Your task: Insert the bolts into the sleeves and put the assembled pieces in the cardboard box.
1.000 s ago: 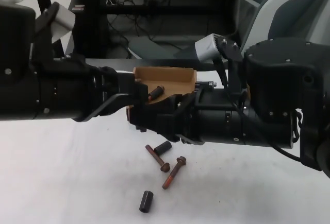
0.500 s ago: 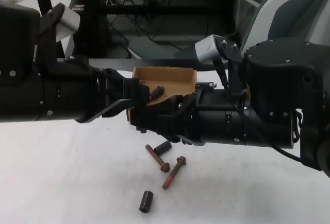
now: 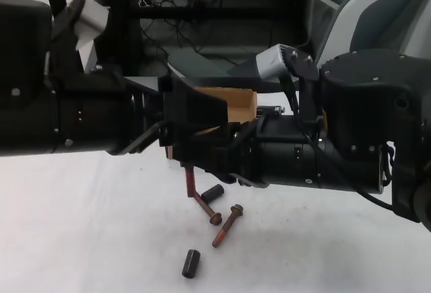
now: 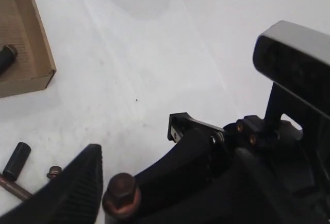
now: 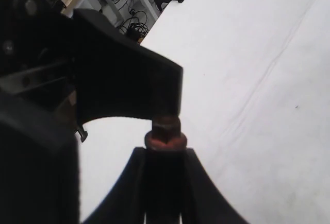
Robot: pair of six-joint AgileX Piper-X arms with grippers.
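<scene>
Bench (image 3: 81,239), mid-frame: right fingers (image 5: 126,190) pinch bolt (image 5: 165,133) under its head, thread hanging below; left gripper (image 3: 195,114) hold can't tell; insertion looks in hand, next prob. seat it, carry to box (image 3: 242,104).

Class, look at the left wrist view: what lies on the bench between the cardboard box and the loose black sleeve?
Nothing: in the left wrist view the white bench between the cardboard box and the sleeve is bare.
</scene>
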